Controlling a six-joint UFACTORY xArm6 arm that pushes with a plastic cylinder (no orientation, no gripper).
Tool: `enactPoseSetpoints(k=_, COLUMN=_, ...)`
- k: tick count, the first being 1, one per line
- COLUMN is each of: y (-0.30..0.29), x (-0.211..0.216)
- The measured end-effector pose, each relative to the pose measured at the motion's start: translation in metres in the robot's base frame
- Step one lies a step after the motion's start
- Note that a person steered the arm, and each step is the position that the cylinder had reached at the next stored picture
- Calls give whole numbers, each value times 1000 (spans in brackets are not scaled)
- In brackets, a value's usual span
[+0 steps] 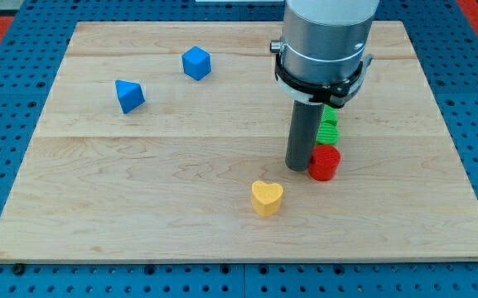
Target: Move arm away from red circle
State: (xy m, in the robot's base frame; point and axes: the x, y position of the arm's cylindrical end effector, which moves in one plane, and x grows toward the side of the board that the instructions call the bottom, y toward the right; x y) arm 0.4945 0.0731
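red circle [324, 162] touching my tip [298, 168]

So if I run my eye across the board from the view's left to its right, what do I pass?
Blue triangular block → blue cube-like block → yellow heart → my tip → red circle, right beside the tip. The green block sits just above the red one, so I leave it unordered.

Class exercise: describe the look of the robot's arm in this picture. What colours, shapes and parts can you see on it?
The arm is a wide grey metallic cylinder, ringed lower down by a black collar. Beneath it hangs a narrower, straight dark grey rod, ending in my tip. No cables or markings are visible.
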Motion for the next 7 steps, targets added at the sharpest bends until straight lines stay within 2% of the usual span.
enactPoseSetpoints(k=1, y=-1, x=0)
enactPoseSetpoints(k=3, y=-59, x=-8)
enactPoseSetpoints(k=7, y=-66, x=-16)
